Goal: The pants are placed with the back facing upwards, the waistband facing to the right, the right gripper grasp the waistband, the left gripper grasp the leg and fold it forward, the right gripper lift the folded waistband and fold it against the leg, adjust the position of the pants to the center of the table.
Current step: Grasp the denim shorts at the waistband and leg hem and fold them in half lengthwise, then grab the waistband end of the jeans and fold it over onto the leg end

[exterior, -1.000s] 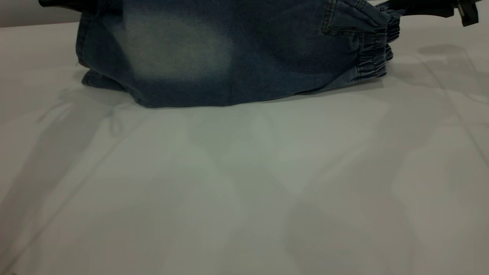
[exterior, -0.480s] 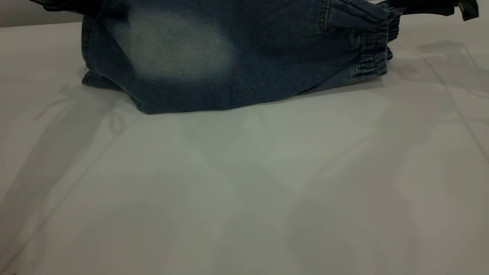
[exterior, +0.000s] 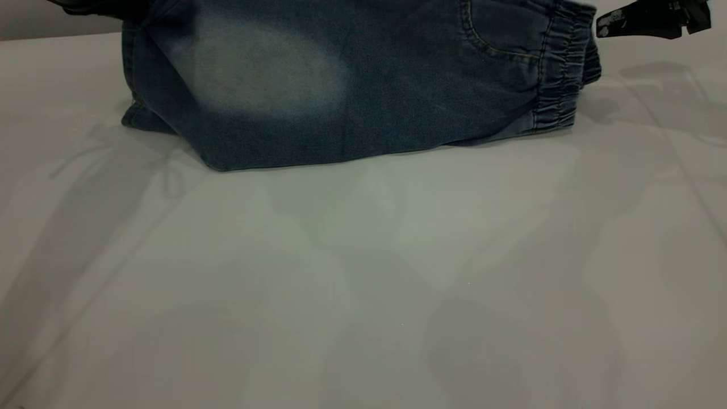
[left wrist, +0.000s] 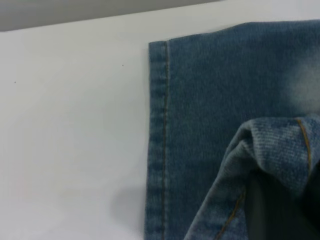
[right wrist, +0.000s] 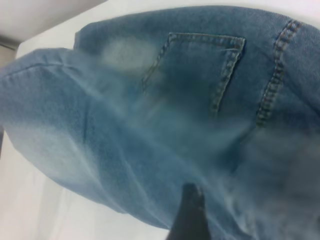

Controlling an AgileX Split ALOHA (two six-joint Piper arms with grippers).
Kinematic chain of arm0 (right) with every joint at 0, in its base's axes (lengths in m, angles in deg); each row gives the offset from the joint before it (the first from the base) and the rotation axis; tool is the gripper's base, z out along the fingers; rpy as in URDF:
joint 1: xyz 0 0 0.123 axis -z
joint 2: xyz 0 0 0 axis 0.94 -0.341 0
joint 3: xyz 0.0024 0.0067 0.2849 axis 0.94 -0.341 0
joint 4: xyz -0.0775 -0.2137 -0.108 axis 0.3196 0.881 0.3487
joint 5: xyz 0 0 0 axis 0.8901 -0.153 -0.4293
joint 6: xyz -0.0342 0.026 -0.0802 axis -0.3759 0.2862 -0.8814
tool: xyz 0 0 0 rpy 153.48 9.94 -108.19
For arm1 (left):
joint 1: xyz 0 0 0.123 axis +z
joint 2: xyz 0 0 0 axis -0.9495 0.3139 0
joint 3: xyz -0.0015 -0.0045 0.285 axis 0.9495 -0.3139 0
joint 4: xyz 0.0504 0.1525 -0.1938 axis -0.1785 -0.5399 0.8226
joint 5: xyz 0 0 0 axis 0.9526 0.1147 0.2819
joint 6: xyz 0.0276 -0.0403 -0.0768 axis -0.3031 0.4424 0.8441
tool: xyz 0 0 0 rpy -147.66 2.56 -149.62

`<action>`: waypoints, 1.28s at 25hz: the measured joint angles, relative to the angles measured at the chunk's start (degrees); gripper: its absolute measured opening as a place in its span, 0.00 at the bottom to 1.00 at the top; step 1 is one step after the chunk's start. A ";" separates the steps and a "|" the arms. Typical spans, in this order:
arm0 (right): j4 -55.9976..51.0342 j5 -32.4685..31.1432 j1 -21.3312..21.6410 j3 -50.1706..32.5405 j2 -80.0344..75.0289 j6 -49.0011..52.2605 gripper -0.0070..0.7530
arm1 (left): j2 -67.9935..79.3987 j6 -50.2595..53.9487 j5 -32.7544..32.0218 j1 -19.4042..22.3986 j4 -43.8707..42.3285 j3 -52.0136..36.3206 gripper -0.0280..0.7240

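Note:
The blue denim pants [exterior: 341, 85] lie folded lengthwise at the far side of the white table [exterior: 363, 272], a faded patch facing up. The ruffled waistband [exterior: 562, 74] is at the right end. My right gripper [exterior: 636, 21] hovers just right of the waistband, open and apart from it; one black finger [right wrist: 187, 215] shows over plain denim below a back pocket [right wrist: 200, 70]. My left gripper [exterior: 99, 7] is at the far left edge, shut on a raised fold of the leg [left wrist: 270, 150] near its stitched hem [left wrist: 160, 140]. The leg's print is hidden.
Bare tabletop stretches wide in front of the pants and to both sides, crossed only by arm shadows. A grey wall edge [exterior: 34, 17] runs behind the table.
The right gripper has let go of the waistband, which is still raised. The gripper has opened in about the same place, with a gap to the cloth. The left gripper still holds the leg.

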State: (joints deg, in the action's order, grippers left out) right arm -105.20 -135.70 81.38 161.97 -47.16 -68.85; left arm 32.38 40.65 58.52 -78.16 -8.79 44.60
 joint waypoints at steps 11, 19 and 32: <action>0.17 -2.79 0.27 0.00 0.00 2.44 0.71 | 0.00 0.05 2.34 0.00 0.00 -0.06 0.19; 0.75 -3.92 0.27 0.00 0.00 4.24 0.71 | 0.00 0.12 8.58 0.00 0.00 -0.12 0.63; 4.74 0.46 -3.01 0.00 -0.86 13.30 0.71 | 0.00 1.96 1.95 -0.05 0.05 -0.12 0.77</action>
State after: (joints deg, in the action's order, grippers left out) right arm -100.46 -135.24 78.38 161.97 -48.03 -55.56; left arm 32.38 42.61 60.47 -78.21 -8.73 44.48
